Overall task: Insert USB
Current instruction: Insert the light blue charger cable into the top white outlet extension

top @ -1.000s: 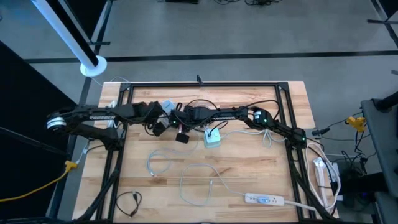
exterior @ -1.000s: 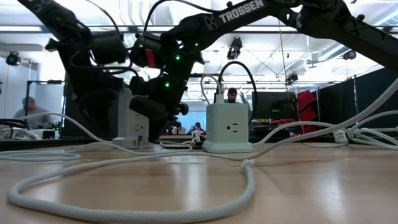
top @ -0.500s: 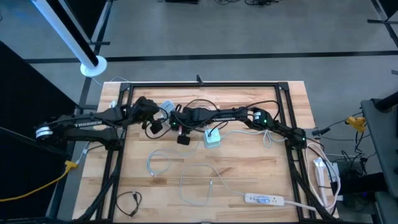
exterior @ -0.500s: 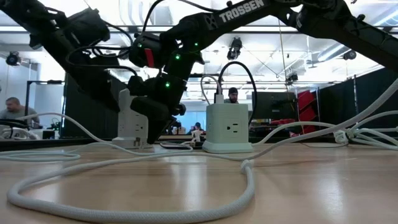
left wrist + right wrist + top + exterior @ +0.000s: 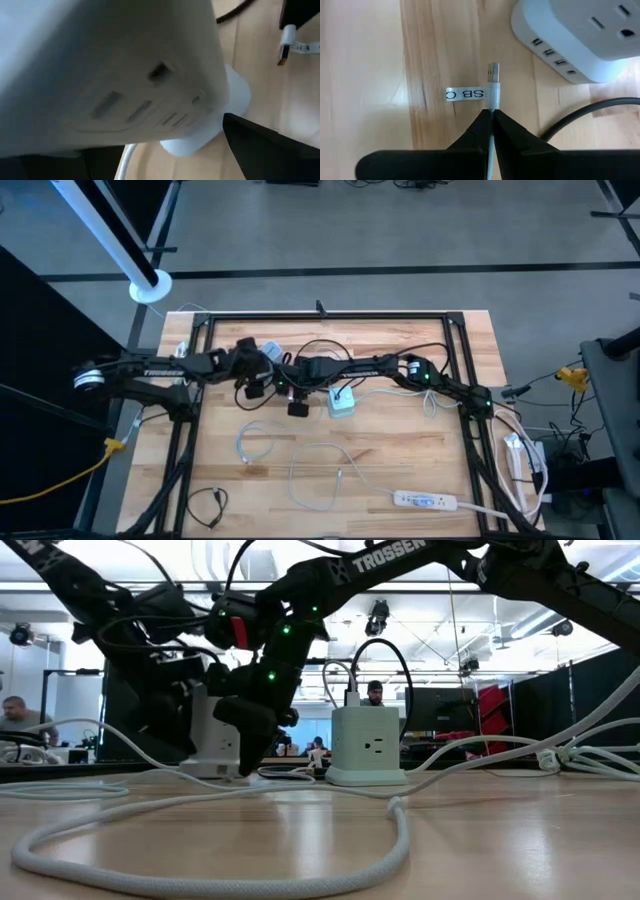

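A white power cube (image 5: 270,352) with a row of USB ports stands far left of centre; the same cube (image 5: 580,35) shows ahead of my right gripper. My right gripper (image 5: 491,112) is shut on a white USB cable. Its metal plug (image 5: 493,72) points forward, short of the ports. My right gripper (image 5: 292,392) hovers just near of the cube. My left gripper (image 5: 255,375) is at the cube (image 5: 125,75), with one dark finger (image 5: 260,150) beside its wall. A pale green cube (image 5: 341,402) stands to the right. My right gripper pinches the white cable (image 5: 492,106) just behind its paper label, between the two fingertips, which lie along the cable. The plug end sticks out past the fingers, clear of the table. My left gripper straddles the white cube; I cannot tell whether its fingers touch it.
Loose white cables (image 5: 320,470) loop over the near half of the table, and a thick white cord (image 5: 250,860) lies close to the low camera. A power strip (image 5: 425,500) sits near right and a black cable (image 5: 210,505) near left. The pale green cube (image 5: 365,745) has cords plugged in on top.
My left gripper drew back toward the table's left and far edge, then came back to the right and closed in on the white cube. The cube stayed in place. My right gripper kept the cable and barely moved.
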`<act>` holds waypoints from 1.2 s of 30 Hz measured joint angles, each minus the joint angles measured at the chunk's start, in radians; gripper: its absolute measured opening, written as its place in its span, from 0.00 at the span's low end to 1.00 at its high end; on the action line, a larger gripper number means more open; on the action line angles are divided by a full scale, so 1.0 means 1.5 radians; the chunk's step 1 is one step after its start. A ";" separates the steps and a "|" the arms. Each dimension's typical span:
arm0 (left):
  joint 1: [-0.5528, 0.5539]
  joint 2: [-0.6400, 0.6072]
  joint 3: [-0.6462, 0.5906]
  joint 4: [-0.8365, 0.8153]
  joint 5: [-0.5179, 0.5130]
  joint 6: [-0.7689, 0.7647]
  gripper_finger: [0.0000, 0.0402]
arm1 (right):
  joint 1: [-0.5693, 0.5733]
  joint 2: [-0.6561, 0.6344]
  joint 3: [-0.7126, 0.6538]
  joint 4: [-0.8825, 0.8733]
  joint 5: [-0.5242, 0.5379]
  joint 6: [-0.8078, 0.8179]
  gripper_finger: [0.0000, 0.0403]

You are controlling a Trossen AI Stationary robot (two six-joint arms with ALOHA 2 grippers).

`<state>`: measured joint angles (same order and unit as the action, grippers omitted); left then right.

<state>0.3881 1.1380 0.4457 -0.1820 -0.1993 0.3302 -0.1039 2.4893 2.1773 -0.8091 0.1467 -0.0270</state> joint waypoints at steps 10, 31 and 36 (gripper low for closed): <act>-0.001 0.026 -0.001 0.018 0.041 -0.092 0.78 | -0.017 0.000 -0.002 -0.001 0.053 0.039 0.00; -0.007 0.024 -0.002 0.048 0.088 -0.142 0.78 | -0.027 0.000 -0.017 0.008 -0.018 0.081 0.00; -0.008 0.024 -0.002 0.049 0.087 -0.143 0.78 | -0.027 0.000 -0.018 0.010 -0.018 0.107 0.00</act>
<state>0.3763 1.1740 0.4423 -0.1079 -0.0695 0.1153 -0.1447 2.4893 2.1510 -0.7938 0.1200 0.1335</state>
